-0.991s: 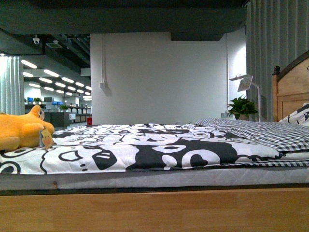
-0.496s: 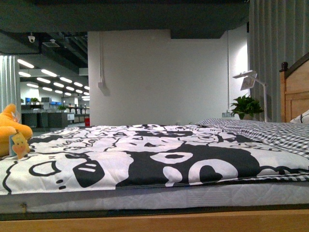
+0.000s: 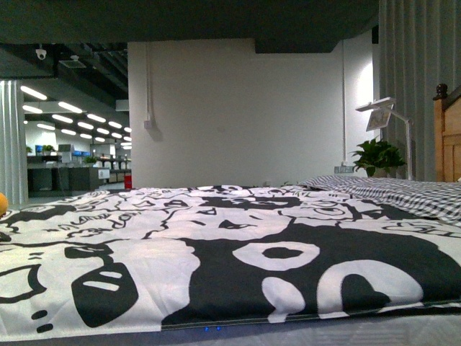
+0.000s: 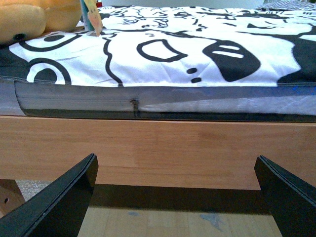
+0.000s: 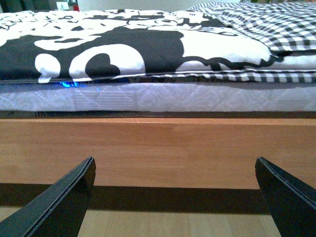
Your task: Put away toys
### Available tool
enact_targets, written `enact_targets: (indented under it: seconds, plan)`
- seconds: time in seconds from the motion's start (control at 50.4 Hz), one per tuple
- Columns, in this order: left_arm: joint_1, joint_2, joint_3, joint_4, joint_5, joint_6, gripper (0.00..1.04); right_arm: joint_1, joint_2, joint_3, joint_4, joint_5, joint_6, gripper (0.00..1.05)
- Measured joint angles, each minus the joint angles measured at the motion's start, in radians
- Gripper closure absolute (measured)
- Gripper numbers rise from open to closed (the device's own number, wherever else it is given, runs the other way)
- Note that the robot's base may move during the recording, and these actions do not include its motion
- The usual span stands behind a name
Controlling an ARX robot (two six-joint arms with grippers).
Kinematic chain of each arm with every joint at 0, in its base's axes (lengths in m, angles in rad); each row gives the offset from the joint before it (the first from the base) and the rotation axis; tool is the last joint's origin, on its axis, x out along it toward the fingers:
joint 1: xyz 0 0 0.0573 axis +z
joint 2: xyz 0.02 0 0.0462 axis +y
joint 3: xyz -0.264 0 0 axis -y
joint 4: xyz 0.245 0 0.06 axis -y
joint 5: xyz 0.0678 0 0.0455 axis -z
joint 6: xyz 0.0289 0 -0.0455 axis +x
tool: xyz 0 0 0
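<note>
- The plush toy point(image 4: 29, 19) lies on the cartoon-print quilt point(image 3: 216, 274), near the edge of the desk point(image 4: 158, 148) (really a wood-framed bed). Its paper tag point(image 4: 92, 17) hangs beside it.
- The front view shows only an orange sliver at its far left edge, probably that same plush.
- Left gripper point(image 4: 175, 159): fingers point(image 4: 64, 197) spread wide and empty, low down and facing the side rail below the mattress point(image 4: 74, 101).
- Right gripper point(image 5: 174, 160): also released and empty, facing the rail nearer the checked bedding point(image 5: 276, 24).
- Both arms look parked low because no reach has begun.
- The toy sits to the robot's left, so the left arm looks the natural one to use. It must first rise over the rail.
</note>
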Motion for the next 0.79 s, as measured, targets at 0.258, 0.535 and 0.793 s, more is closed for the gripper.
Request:
enact_targets:
  seconds: [0.258,0.535,0.793]
  plan:
    - [0.000,0.000,0.000,0.000,0.000,0.000,0.06,0.000,0.000,0.000,0.000,0.000,0.000,0.07]
    - [0.000,0.000,0.000,0.000,-0.003,0.000,0.06,0.000,0.000,0.000,0.001,-0.002,0.000,0.07]
    - [0.000,0.000,0.000,-0.001,-0.002,0.000,0.06,0.000,0.000,0.000,0.000,-0.003,0.000,0.07]
